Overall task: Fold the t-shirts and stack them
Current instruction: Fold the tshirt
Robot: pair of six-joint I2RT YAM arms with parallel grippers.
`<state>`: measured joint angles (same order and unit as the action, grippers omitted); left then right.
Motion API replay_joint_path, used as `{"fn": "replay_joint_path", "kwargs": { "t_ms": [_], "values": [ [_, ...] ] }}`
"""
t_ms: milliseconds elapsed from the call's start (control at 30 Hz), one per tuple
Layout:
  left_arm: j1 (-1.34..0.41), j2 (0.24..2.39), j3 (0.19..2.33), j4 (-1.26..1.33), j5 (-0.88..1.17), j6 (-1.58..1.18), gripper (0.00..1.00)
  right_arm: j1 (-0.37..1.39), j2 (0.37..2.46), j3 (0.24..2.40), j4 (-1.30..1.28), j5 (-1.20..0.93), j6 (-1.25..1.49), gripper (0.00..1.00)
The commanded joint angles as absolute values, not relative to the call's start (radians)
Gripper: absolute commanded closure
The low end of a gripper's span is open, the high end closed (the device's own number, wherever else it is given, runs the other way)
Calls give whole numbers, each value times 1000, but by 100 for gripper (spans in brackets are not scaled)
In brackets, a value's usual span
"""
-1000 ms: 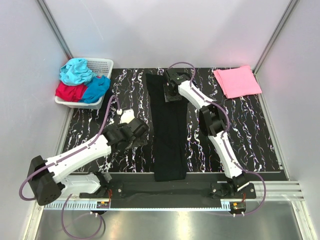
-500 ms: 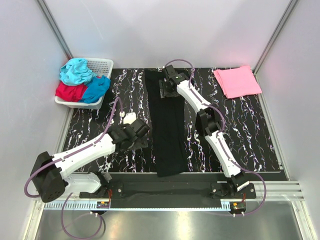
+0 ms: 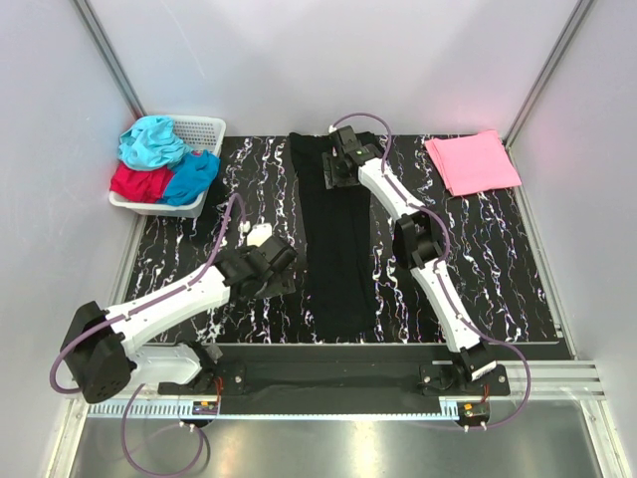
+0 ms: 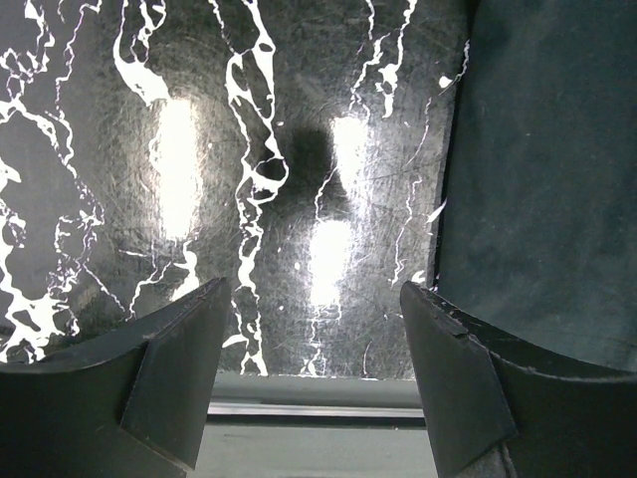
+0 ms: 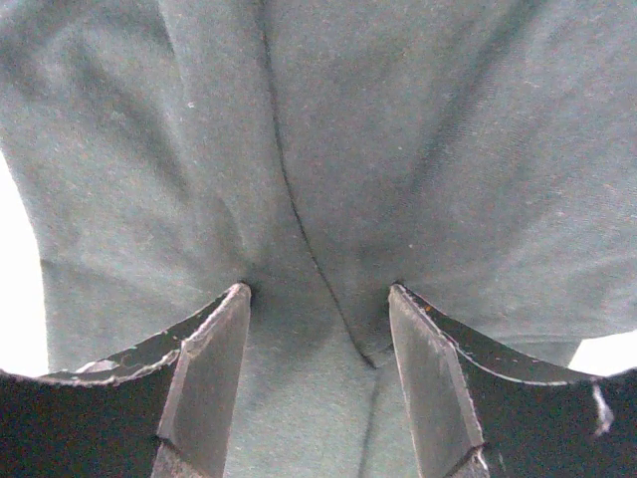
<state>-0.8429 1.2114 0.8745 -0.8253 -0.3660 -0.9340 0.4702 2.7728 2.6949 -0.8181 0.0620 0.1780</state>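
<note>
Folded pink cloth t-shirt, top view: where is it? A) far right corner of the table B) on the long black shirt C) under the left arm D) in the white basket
A: the folded pink cloth t-shirt lies flat on the black marbled table at its far right corner, apart from the white plastic lattice basket at far left.

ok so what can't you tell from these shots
Top view: the right hand covers the far end of the black t-shirt, hiding its fold there.
Right wrist view: cloth nearly fills the frame; its outline is cut off.
Left wrist view: only a strip of that shirt shows, cut by the right edge.
Top view: in the basket, anything under the teal shirt, red shirt and blue shirt is buried.
</note>
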Motion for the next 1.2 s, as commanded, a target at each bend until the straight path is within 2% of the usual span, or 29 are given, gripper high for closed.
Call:
{"fn": "replay_joint_path", "kwargs": {
  "t_ms": [0, 233, 433, 533, 567, 633, 667, 867, 967, 1167],
  "values": [
    [-836, 1186, 903, -779, -367, -905, 25, 502, 2617, 2686, -781, 153, 85, 35],
    [-834, 1134, 904, -776, -364, -910, 25, 558, 2433, 2686, -778, 241, 43, 34],
    [-834, 1078, 873, -773, -364, -896, 25, 568, 2275, 2564, -857, 409, 107, 36],
    [-824, 1077, 865, -759, -364, -881, 26, 569, 2153, 2328, -908, 483, 207, 43],
    [-819, 1078, 865, -752, -362, -879, 27, 568, 2108, 2162, -887, 494, 224, 44],
    [-792, 1085, 850, -709, -339, -873, 30, 574, 1937, 1960, -753, 496, 278, 47],
    [-773, 1083, 838, -678, -315, -868, 31, 572, 1811, 1772, -706, 486, 290, 47],
    [-577, 1086, 661, -287, 26, -900, 35, 574, 1412, 1280, -578, 350, 484, 49],
    [-564, 1187, 676, -198, 132, -920, 35, 577, 1265, 1114, -560, 311, 547, 50],
    [-565, 1315, 701, -58, 273, -931, 36, 584, 1135, 964, -618, 256, 607, 50]
  ]
}}
